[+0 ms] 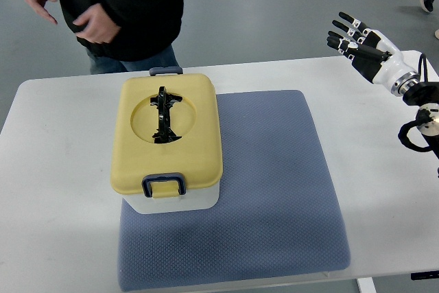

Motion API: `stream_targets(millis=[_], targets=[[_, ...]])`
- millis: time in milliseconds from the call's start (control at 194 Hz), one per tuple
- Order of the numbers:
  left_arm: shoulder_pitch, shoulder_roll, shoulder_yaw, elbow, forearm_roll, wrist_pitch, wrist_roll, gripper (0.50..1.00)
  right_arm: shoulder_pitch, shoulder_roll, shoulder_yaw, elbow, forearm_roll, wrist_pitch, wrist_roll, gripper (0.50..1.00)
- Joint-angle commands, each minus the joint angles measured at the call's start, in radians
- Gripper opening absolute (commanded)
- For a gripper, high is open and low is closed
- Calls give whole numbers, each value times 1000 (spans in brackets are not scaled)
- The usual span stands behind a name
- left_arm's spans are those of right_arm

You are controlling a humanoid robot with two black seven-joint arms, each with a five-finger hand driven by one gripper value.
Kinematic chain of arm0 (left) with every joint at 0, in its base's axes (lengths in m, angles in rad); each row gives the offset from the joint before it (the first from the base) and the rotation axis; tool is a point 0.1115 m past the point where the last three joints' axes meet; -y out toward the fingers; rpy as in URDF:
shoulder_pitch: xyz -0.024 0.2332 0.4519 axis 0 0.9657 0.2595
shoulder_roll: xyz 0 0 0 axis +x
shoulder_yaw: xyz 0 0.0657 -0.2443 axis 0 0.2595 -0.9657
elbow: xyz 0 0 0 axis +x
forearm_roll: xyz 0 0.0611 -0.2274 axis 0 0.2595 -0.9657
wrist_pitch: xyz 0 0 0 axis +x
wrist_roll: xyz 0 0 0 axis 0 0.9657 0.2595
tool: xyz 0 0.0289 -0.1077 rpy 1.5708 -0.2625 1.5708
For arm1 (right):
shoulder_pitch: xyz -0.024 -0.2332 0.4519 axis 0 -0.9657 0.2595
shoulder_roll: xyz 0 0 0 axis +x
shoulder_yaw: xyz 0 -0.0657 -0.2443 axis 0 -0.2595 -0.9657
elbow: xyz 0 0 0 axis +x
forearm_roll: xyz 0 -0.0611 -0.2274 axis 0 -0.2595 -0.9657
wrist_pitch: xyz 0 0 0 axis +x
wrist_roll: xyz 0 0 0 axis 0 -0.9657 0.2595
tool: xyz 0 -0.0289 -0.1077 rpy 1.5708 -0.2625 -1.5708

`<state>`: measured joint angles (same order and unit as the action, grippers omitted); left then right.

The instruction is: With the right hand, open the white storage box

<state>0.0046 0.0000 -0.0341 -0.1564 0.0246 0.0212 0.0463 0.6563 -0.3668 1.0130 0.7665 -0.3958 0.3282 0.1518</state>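
White table (62, 169) with closed yellow-lidded white storage box (167, 143) on blue mat (274, 190); right robot hand (353, 38) well apart, fingers spread, empty.

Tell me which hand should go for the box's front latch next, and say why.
Right. The right hand is the only robot hand in view, fingers spread and empty, raised past the table's far right corner. The front latch on the yellow-lidded storage box is uncovered; no left arm shows.

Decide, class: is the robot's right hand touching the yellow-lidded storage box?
Apart. The top view shows the right hand raised at the table's far right corner, with bare table and blue mat between it and the storage box.
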Motion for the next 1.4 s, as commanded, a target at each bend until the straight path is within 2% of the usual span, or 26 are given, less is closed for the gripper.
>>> stream_targets(millis=[0, 1395], targets=[[0, 0, 0, -2, 0, 0, 0, 1000, -1, 3, -4, 1, -1, 2, 0, 928], [2, 0, -9, -2, 0, 0, 0, 1000, 0, -9, -10, 14, -6, 34, -2, 930]])
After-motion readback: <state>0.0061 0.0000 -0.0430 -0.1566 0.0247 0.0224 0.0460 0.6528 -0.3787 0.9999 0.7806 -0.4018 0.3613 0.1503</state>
